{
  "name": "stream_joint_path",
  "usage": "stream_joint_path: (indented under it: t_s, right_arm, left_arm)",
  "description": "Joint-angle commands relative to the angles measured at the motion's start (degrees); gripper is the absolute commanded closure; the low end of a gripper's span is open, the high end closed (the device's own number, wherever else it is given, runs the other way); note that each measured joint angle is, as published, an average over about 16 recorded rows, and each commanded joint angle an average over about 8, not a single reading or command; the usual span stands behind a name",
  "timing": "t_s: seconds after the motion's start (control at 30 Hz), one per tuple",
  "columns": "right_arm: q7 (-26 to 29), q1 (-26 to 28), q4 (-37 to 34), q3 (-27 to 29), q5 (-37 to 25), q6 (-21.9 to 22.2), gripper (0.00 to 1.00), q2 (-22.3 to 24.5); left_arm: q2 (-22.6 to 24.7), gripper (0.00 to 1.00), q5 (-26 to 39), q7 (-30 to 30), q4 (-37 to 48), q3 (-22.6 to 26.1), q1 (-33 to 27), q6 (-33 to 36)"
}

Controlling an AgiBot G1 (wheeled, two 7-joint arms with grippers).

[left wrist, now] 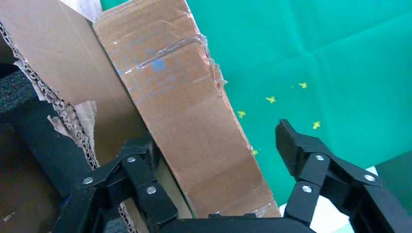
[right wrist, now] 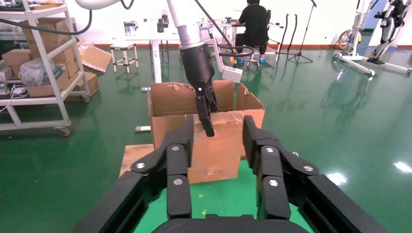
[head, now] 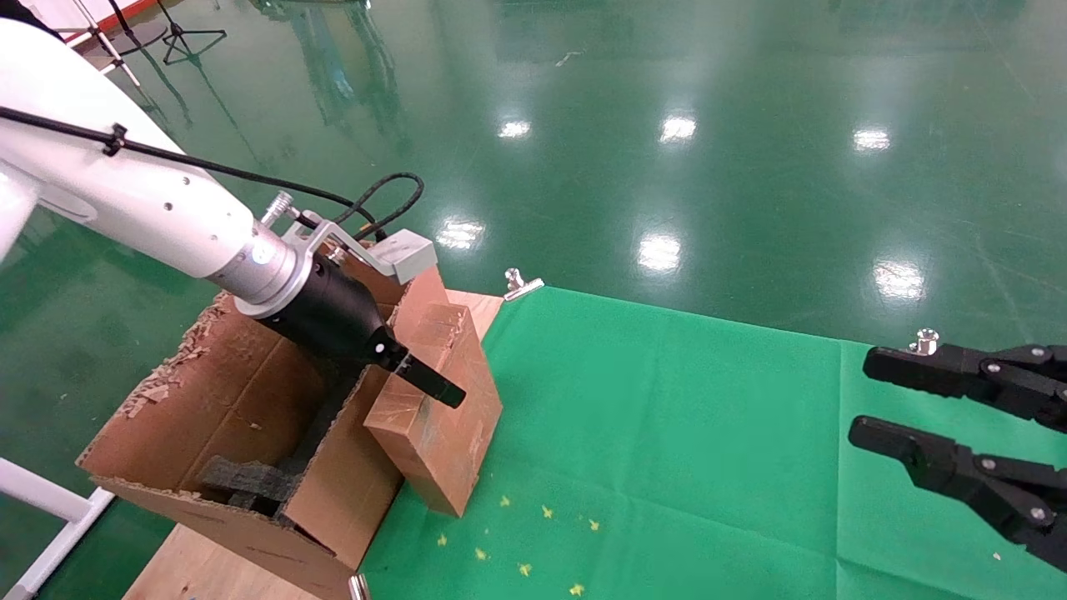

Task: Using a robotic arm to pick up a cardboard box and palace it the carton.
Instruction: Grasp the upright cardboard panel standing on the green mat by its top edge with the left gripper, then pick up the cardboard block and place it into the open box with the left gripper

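Partly hidden behind the left pincer, whose spread fingers straddle it without closing, the small scuffed brown cardboard box leans tilted against the large torn corrugated carton; the right pincer is slightly open over the green-clothed table

A green cloth covered the table, clipped at its 12 o'clock edge by a silver clamp. At 9 o'clock the carton stood on bare wood. Small yellow specks dotted the cloth toward 6 o'clock.
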Motion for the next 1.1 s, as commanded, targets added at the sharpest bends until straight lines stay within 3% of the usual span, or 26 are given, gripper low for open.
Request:
stream_joint_path:
  t_s: [0.03,0.83,1.1]
  right_arm:
    - [0.0,0.0,0.0,0.0,0.0,0.0,0.0,0.0]
    - [0.0,0.0,0.0,0.0,0.0,0.0,0.0,0.0]
    - [0.0,0.0,0.0,0.0,0.0,0.0,0.0,0.0]
  left_arm:
    - [-0.02,1.0,0.0,0.04,-0.03,-0.01,0.0,0.05]
    - [-0.18,1.0,-0.08,0.22,-0.28,-0.13,-0.23,0.32]
    - [-2.52,1.0,-2.46,1.83,0.18,-2.46,-3.15,-0.41]
